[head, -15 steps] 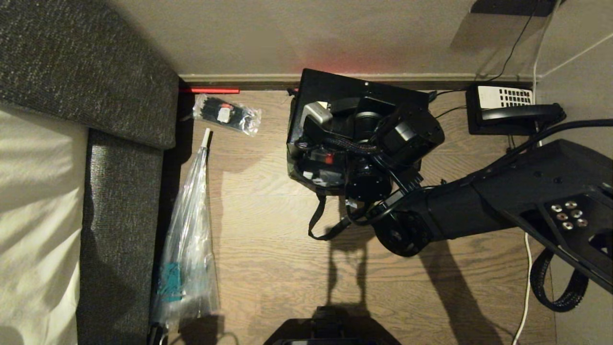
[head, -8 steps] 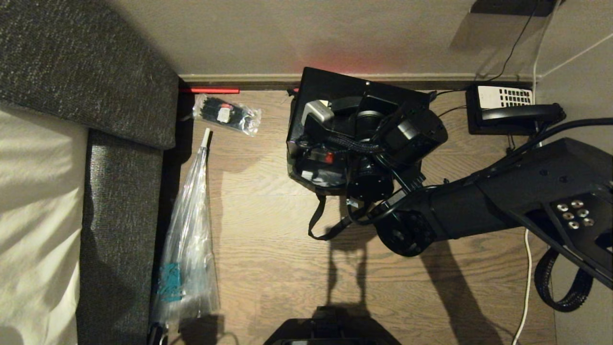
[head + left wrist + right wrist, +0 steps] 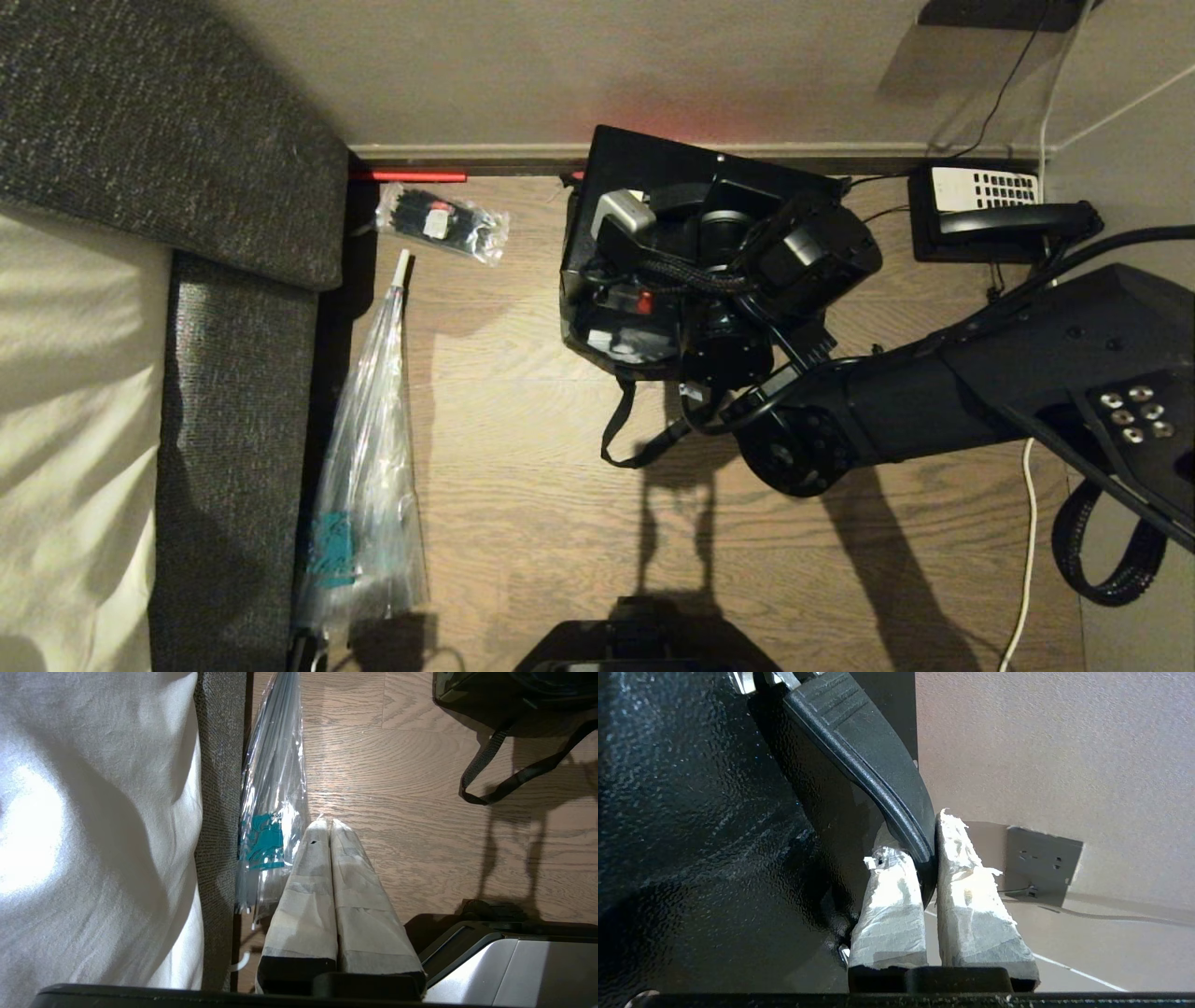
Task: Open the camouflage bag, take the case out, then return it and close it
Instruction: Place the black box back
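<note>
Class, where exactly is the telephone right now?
In the head view, the telephone sits on the floor at the upper right, against the wall's skirting, right of the camouflage bag.

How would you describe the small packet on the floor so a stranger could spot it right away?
Start at the dark sofa against the wall. On the wood floor at its corner lies the small clear packet. Unlike the long clear umbrella nearer the robot, it is short, with black contents and a white label.

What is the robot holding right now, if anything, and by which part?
The right gripper is shut on the case, pinching its black top handle. The left gripper holds nothing.
</note>
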Controlling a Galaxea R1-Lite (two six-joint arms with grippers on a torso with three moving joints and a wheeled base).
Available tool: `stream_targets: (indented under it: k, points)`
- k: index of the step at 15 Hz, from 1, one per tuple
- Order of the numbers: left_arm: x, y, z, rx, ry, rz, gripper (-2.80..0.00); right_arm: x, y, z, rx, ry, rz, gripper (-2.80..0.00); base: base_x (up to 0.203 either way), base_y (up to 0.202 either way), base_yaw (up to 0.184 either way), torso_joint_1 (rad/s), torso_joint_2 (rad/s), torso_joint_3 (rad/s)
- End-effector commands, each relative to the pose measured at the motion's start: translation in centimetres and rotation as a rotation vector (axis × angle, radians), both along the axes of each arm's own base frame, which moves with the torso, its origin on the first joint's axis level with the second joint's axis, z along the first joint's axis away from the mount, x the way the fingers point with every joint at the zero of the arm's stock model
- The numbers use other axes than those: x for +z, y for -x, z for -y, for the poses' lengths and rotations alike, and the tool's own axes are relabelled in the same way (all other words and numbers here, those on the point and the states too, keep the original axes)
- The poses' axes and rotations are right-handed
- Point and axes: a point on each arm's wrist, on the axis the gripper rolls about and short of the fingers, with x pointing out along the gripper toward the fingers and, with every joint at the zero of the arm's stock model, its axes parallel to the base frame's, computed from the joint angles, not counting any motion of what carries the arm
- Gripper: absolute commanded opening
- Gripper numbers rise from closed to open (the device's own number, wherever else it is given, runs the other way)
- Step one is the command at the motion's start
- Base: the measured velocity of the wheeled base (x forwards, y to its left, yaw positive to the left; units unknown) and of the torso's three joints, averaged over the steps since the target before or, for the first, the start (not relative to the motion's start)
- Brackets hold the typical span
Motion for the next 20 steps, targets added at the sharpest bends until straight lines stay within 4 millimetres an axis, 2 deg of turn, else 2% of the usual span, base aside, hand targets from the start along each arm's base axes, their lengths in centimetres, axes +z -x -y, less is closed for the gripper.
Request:
stream_targets:
  k: [1,4,10,18,20]
  points:
    - [0.0,0.0,0.0,0.000,0.000,-0.001,-2.80,0.3,0.2,0.2,-0.008,0.000,0.005,-2.80,0.000,0.000,0.000,0.000,0.00,0.000]
    - [0.0,0.0,0.0,0.000,0.000,-0.001,-2.80,0.8,0.4,0.4,-0.014,0.015,0.006,-2.80,0.000,0.000,0.000,0.000,0.00,0.000]
    - [0.0,0.0,0.0,0.000,0.000,0.000,-2.80,-0.2,0.2,0.4,-0.015,0.043,-0.018,-2.80,0.000,0.000,0.000,0.000,0.00,0.000]
    - [0.0,0.0,0.0,0.000,0.000,-0.001,-2.80,-0.7,-0.8,1.4,-0.045,0.054,-0.027,-2.80,0.000,0.000,0.000,0.000,0.00,0.000]
    - [0.0,0.0,0.0,0.000,0.000,-0.001,-2.80,-0.1,-0.5,1.6,-0.043,0.058,-0.035,-2.80,0.000,0.000,0.000,0.000,0.00,0.000]
